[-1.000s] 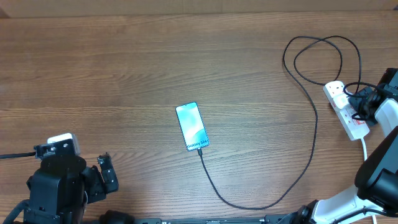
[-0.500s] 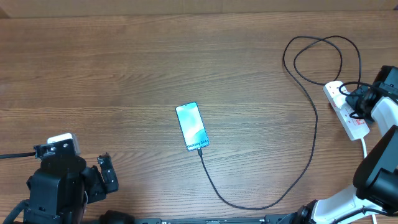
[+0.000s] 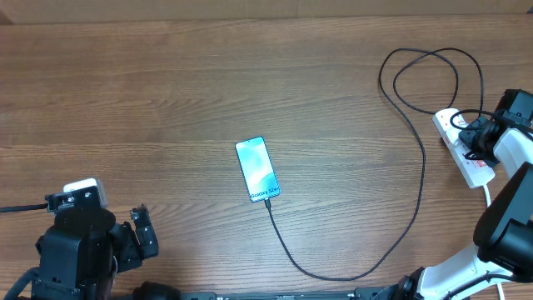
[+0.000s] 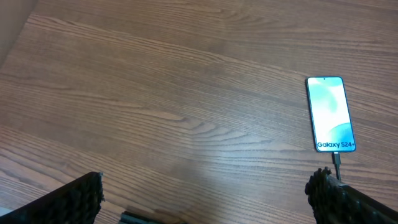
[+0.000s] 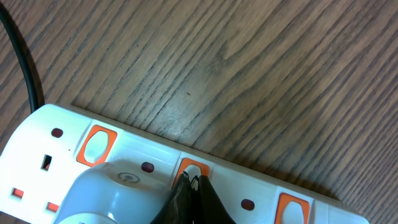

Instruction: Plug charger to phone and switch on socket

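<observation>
The phone (image 3: 257,170) lies face up mid-table with its blue-teal screen lit; in the left wrist view the phone (image 4: 330,113) is at the right. The black charger (image 3: 420,179) runs from the phone's bottom edge, where its tip (image 4: 336,157) meets it, round to loose loops by the white socket (image 3: 478,173) at the right edge. My right gripper (image 3: 473,137) is shut over the socket (image 5: 261,186), its closed tips (image 5: 191,182) touching the middle orange switch (image 5: 193,167). My left gripper (image 4: 205,199) stands open at the front left, holding nothing.
A white plug (image 5: 115,193) sits in the socket next to my right fingertips. Two more orange switches (image 5: 96,144) (image 5: 291,208) flank the touched one. The cable loops (image 3: 429,62) lie behind the socket, and a stretch of black cable (image 5: 22,56) passes its end.
My right gripper has shifted slightly left along the socket. The left arm, the phone and the cable have not moved.
</observation>
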Robot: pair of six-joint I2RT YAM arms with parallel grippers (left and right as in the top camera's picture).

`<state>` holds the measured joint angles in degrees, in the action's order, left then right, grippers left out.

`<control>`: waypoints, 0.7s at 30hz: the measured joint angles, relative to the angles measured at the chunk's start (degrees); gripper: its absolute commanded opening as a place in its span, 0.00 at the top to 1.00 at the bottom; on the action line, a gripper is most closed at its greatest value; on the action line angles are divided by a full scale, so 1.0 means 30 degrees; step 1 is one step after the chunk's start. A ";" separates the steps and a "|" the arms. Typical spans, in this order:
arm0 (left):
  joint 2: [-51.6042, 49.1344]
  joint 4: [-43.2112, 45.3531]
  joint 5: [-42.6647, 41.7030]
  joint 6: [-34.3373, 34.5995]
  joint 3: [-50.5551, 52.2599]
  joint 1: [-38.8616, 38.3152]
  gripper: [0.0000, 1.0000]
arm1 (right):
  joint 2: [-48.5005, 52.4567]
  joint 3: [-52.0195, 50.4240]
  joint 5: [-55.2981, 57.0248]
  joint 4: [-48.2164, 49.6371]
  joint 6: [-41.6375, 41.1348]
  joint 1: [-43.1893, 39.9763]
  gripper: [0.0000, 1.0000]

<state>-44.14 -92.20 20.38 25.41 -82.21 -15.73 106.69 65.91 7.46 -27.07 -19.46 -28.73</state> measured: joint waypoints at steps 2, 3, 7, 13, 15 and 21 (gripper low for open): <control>0.0000 -0.0007 0.0000 0.0000 0.0000 0.0000 0.00 | 0.0000 0.0000 -0.0007 0.0000 0.0000 0.0000 0.96; 0.0000 -0.0007 0.0000 0.0000 0.0000 0.0007 0.00 | 0.0000 0.0000 -0.0015 0.0000 0.0000 0.0000 0.96; 0.0000 0.0000 0.0000 0.0000 0.0000 0.0007 0.00 | 0.0000 0.0000 -0.0044 0.0007 0.0007 0.0000 0.96; 0.0000 0.0000 0.0000 0.0000 0.0000 0.0000 0.00 | 0.0000 0.0000 -0.0160 0.0022 -0.0007 -0.0007 0.96; 0.0000 0.0000 0.0000 0.0000 0.0000 0.0000 0.01 | 0.0000 -0.0044 -0.0168 0.0153 0.0000 0.0000 0.96; 0.0000 0.0000 0.0000 0.0000 0.0000 0.0000 0.00 | 0.0000 -0.0248 -0.0182 0.0466 -0.0007 -0.0015 0.96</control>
<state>-44.14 -92.20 20.38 25.41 -82.21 -15.73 106.69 65.17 6.92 -25.67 -19.49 -28.77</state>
